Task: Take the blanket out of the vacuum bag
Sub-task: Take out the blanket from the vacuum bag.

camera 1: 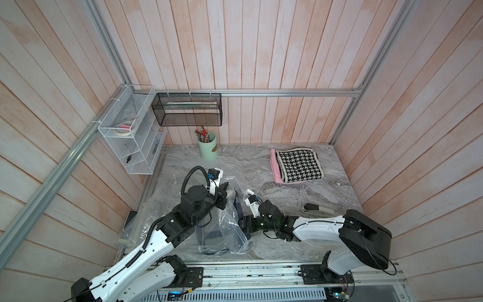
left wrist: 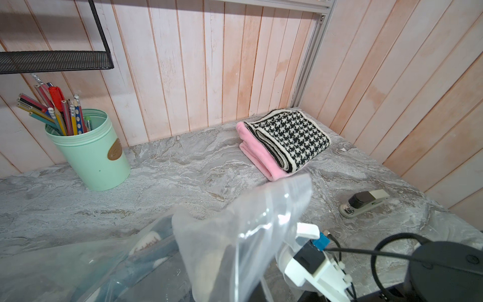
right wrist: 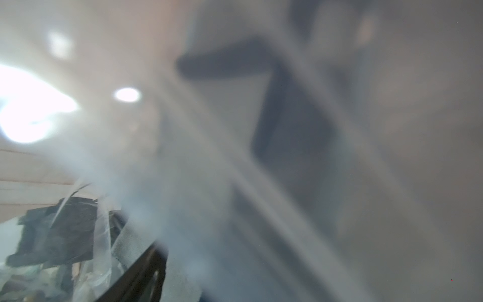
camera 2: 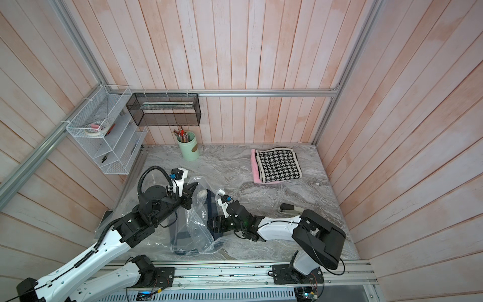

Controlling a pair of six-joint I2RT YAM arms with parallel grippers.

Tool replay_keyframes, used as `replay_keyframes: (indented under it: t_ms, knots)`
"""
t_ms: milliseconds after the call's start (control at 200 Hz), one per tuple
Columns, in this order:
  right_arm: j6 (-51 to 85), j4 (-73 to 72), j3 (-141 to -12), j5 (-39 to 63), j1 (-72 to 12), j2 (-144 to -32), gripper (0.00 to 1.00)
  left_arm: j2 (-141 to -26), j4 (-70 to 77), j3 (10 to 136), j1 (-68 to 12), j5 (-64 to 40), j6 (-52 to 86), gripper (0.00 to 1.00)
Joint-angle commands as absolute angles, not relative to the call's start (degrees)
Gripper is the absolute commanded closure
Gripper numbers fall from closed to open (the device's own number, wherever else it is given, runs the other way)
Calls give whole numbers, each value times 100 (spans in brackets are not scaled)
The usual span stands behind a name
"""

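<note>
The vacuum bag is a crinkly clear plastic sack lying at the table's front left. A dark blue-grey striped blanket lies folded inside it. My left gripper is shut on the bag's upper edge and holds a plastic flap up off the table. My right gripper reaches into the bag's mouth from the right, low against the blanket. In the right wrist view, blurred clear plastic fills the frame and only one dark finger shows.
A folded houndstooth and pink textile pile lies at the back right. A mint pencil cup stands at the back wall, a stapler behind the right arm, a phone at the left edge. Wire racks hang on the left.
</note>
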State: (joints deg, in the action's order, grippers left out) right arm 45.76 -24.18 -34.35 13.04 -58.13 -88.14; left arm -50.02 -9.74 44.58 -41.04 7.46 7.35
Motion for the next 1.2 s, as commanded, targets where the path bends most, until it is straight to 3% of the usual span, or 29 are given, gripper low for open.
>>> replay_keyframes:
  t_ms: [0,85,205,315,430,1195]
  knots:
    - [4341,-1777,-3647,961,-5877,-8860,23,-4952,-743,4362,-4096,718,720,100]
    - [4293,-1850,-3639,959,-5870,-8844,24,-4970,-763,4362,-4096,680,729,100]
    - [4210,-2061,-3727,1322,-5871,-8929,37,-4998,-686,4305,-4093,736,690,100]
    - [4254,-2290,-3769,1532,-5874,-9060,71,-5018,-670,4312,-4096,661,731,100]
    - [4218,-2361,-3866,1793,-5890,-9204,100,-5019,-669,4297,-4096,727,720,100]
    - [4599,-1357,-5216,1621,-6007,-8001,100,-5018,-309,3942,-4095,1077,708,100]
